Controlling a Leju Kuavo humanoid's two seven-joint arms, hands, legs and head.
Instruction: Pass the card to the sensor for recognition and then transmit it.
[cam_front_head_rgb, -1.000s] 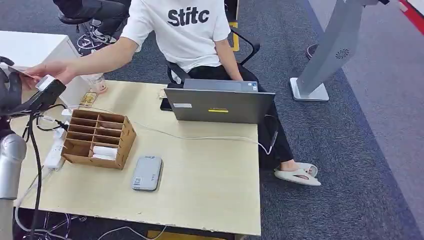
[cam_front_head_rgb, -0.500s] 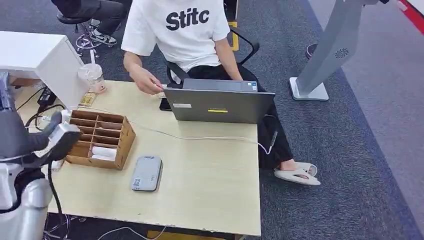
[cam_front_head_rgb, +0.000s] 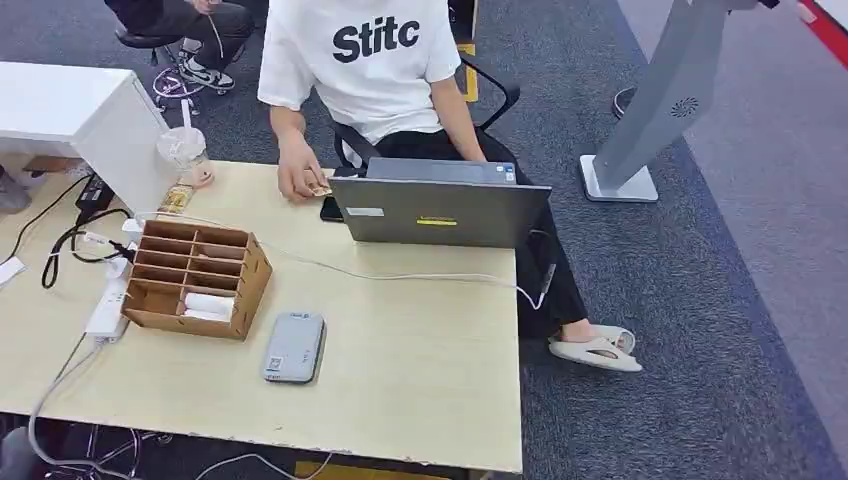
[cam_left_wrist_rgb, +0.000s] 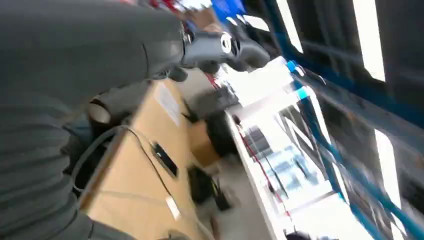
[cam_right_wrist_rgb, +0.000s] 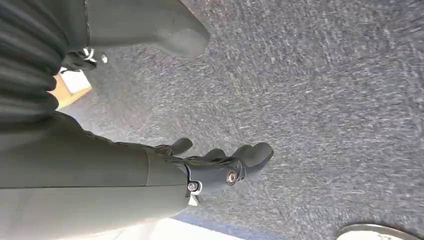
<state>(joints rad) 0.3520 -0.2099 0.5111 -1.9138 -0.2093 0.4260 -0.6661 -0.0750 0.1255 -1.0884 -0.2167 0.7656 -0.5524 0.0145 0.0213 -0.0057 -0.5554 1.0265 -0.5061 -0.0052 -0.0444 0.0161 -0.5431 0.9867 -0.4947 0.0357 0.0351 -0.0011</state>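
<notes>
The card (cam_front_head_rgb: 319, 190) lies under the fingers of the seated person's hand (cam_front_head_rgb: 299, 181), at the far edge of the worktop (cam_front_head_rgb: 420, 370) just beside the laptop (cam_front_head_rgb: 438, 210); it is out of the robot's keeping. The grey sensor pad (cam_front_head_rgb: 295, 346) lies flat on the near half of the worktop, just beside the cardboard organiser (cam_front_head_rgb: 196, 277) and well apart from the card; nothing rests on it.

The left hand (cam_left_wrist_rgb: 215, 47) shows in its wrist view, blurred; its fingers reach forward with nothing visible between them, so I judge it empty, though how far they are spread I cannot tell. The right hand (cam_right_wrist_rgb: 220, 165) hangs over the carpet (cam_right_wrist_rgb: 320, 90); fingers loosely apart, thumb clear, holding nothing.

Judgement: the transfer to the person appears made, and the step in hand is to bring the left arm to rest. To do it well: bring the arm down outside the worktop's near edge; keep well clear of the power strip (cam_front_head_rgb: 107, 306) and its trailing cables (cam_front_head_rgb: 60, 250) at the left corner; leave the organiser and sensor pad undisturbed; leave the right arm hanging.
</notes>
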